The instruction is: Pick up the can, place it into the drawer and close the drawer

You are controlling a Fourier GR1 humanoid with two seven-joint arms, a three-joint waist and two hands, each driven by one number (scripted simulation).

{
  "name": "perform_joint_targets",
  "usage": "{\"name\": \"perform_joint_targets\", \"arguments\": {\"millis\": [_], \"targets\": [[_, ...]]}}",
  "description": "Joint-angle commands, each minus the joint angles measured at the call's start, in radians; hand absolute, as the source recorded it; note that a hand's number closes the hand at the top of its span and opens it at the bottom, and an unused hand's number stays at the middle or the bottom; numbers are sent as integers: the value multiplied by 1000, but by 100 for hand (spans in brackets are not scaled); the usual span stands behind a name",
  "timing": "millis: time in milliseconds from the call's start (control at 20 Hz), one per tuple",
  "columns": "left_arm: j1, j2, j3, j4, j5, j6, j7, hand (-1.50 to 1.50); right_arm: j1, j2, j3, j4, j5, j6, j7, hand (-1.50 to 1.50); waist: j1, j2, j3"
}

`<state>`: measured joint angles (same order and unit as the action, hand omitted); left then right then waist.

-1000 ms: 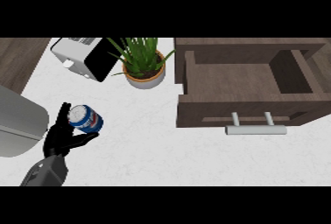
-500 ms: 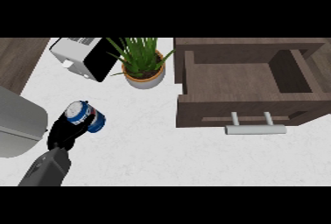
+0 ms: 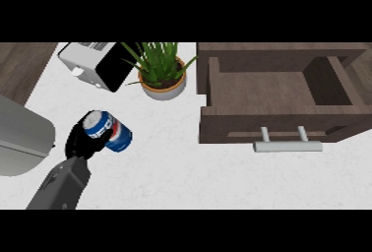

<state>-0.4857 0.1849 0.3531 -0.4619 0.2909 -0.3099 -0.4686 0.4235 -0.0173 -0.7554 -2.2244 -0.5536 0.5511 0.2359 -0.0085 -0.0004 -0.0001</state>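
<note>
A blue, red and white can (image 3: 110, 132) is tilted, its silver top pointing up and left, over the white counter (image 3: 174, 172) at the left. My left hand (image 3: 80, 141) is curled round it from the left and below. The brown wooden drawer (image 3: 276, 93) stands open at the right, its inside bare, with a silver handle (image 3: 287, 146) on its front. The can is well to the left of the drawer. My right hand does not show.
A potted green plant (image 3: 161, 74) stands between the can and the drawer, near the back. A white and black toaster (image 3: 91, 64) sits at the back left. A grey rounded object (image 3: 18, 138) lies at the left edge.
The left hand has closed round the can, tipped it over and carried it a little to the right. The drawer has not moved.
</note>
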Motion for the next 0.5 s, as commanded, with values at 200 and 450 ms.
{"name": "perform_joint_targets", "arguments": {"millis": [200,450], "targets": [[122,-155,-86,-283,8,100,4,150,15,17,16,-65,-6,-44,25,-150,11,-4,1],[136,-183,-159,-490,10,194,149,150,55,17,83,-96,27,-94,8,-150,11,-4,1]]}}
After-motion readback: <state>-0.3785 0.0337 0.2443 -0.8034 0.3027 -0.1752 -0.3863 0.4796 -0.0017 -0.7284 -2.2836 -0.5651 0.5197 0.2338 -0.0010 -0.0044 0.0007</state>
